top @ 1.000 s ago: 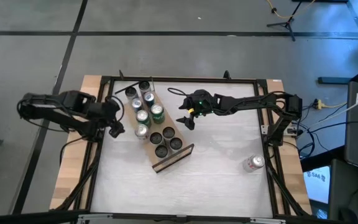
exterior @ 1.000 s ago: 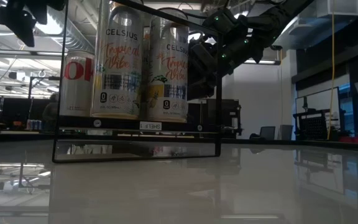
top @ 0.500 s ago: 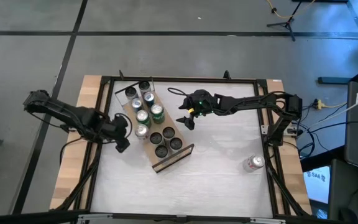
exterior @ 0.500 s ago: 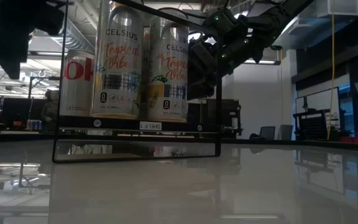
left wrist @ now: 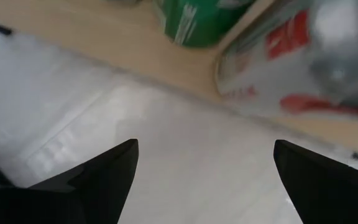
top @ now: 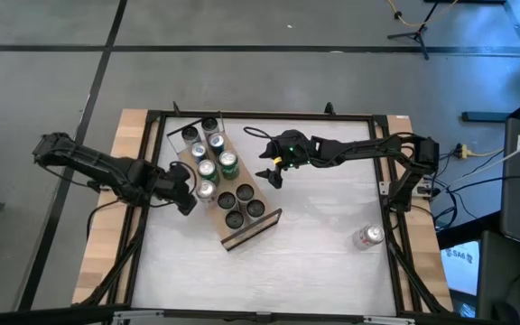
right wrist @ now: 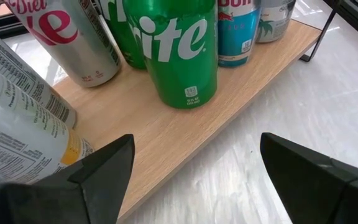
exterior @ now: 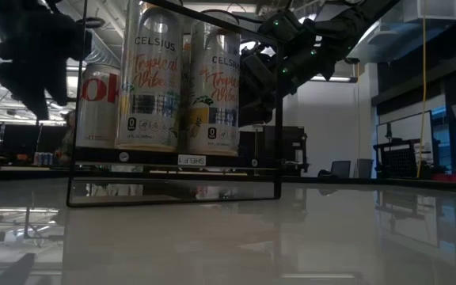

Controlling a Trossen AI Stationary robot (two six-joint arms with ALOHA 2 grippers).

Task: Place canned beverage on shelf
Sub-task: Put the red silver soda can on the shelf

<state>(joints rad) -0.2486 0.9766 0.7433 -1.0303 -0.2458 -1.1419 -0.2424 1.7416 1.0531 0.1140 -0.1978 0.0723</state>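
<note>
The shelf (top: 224, 191) lies diagonally on the white desk (top: 323, 235), left of centre in the high view, running from the far left toward the near middle. It is a light-wood board with dark edges. Cans stand on it in two rows: silver-topped ones around the middle, a green can (top: 228, 163) on the side facing the right arm, and dark-topped cans nearer the low end.

The left claw (top: 186, 190) sits at the shelf's left long edge, just beside a silver can with red print (top: 206, 190). Its two fingers stand apart and hold nothing; its wrist view shows that red-printed can (left wrist: 303, 68) at the upper right, on the wood, not gripped.

The right claw (top: 272, 173) hovers near the shelf's opposite long edge, apart from it. Its fingers are also spread and empty. Its wrist view looks onto the board (right wrist: 185, 134) with a green Sprite can (right wrist: 179, 50), a Diet Coke can (right wrist: 67, 40) and a blue can (right wrist: 238, 31) upright on it.

One more can (top: 367, 237) stands upright at the near right of the desk, well apart from the shelf and both claws.
</note>
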